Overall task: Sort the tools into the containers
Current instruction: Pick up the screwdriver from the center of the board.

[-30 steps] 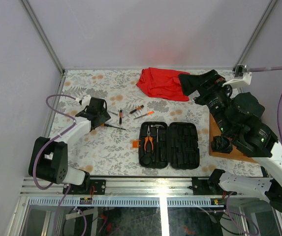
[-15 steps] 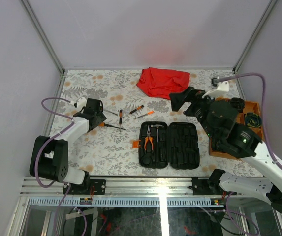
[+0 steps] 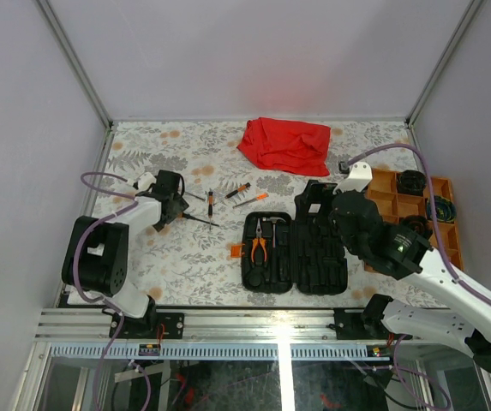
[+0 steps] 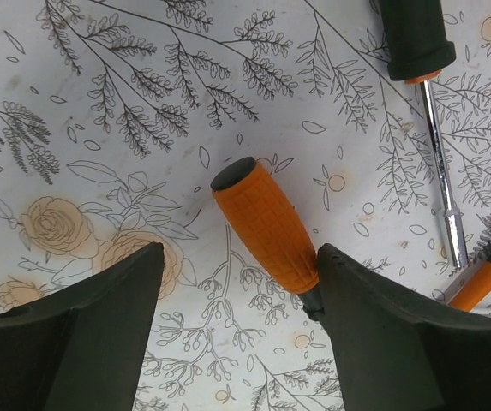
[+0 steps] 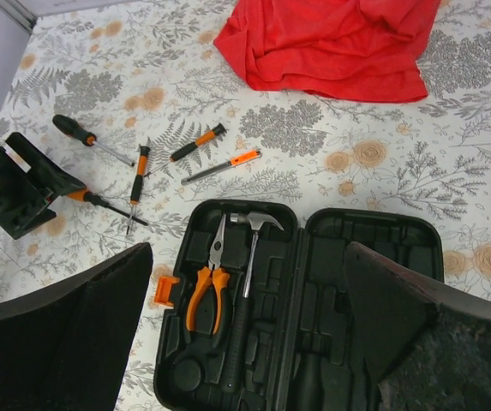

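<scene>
We are holding the left gripper [image 4: 238, 257] low over the table [image 4: 91, 128], jaws well apart, gripping nothing. Between its two dark fingers [image 4: 99, 342] is lying the grip of an orange-handled screwdriver [image 4: 266, 224], resting on the flowered surface. Its lower end is just beside the right-hand finger, and we cannot tell whether they are touching.

We are judging this tool to be light and stiff. The orange grip is knurled, so the pads should be biting well there. The thin steel shaft would be slippery, and the round body may be rolling if nudged from one side. We are therefore favouring a hold across the middle of the orange grip, not near the black butt cap or the neck.

In the wrist view its long axis is running diagonally, butt up and to the left, neck down and to the right, passing under the right-hand finger. It is lying slightly skewed to the closing line. From above, the handle is under the gripper and the shaft is pointing right, toward the black case [image 3: 314, 257].

A black-handled screwdriver [image 4: 412, 34] is lying near, further out. The case is lying open with pliers [image 3: 259, 248] and a hammer [image 3: 272, 224] seated in its left half. The right gripper [image 5: 247, 253] is hovering above it, spread fully and holding nothing. The orange tray [image 3: 388, 193] is sitting at the far right, the red cloth [image 3: 284, 144] at the back.
</scene>
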You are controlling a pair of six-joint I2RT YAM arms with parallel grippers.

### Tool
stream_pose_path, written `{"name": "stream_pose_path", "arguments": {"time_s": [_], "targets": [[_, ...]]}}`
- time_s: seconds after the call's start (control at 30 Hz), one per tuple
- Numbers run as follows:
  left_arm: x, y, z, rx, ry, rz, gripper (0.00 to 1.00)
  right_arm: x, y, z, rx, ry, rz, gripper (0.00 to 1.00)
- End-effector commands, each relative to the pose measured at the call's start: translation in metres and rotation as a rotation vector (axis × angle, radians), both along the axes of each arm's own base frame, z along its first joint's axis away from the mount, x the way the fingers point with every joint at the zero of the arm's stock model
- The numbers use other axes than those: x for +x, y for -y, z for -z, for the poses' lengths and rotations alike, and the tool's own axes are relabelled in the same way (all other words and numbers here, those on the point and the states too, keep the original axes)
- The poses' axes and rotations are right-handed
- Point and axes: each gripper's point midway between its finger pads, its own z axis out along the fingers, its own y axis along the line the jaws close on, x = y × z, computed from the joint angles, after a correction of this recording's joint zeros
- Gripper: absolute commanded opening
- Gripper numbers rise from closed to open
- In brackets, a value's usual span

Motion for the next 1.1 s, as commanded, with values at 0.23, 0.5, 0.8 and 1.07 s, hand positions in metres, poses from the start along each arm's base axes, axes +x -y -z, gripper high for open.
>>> {"name": "stream_pose_path", "arguments": {"time_s": [0.23,0.5,0.8,1.07], "targets": [[0.014,-0.005,0.008,0.015,-0.003,-0.053,0.66,-0.001,0.003,0.014,-0.005,-0.015,0.017,1.0],[0.014,-0.007,0.014,0.026,-0.012,-0.047,0.47,-0.003,0.004,0.022,-0.026,-0.03,0.012,1.0],[0.006,-0.01,0.018,0.015,-0.011,-0.036,0.28,-0.006,0.009,0.027,-0.053,-0.044,0.011,1.0],[-0.012,-0.001,0.014,-0.039,0.004,0.023,0.15,-0.008,0.008,0.031,-0.051,-0.054,0.004,1.0]]}}
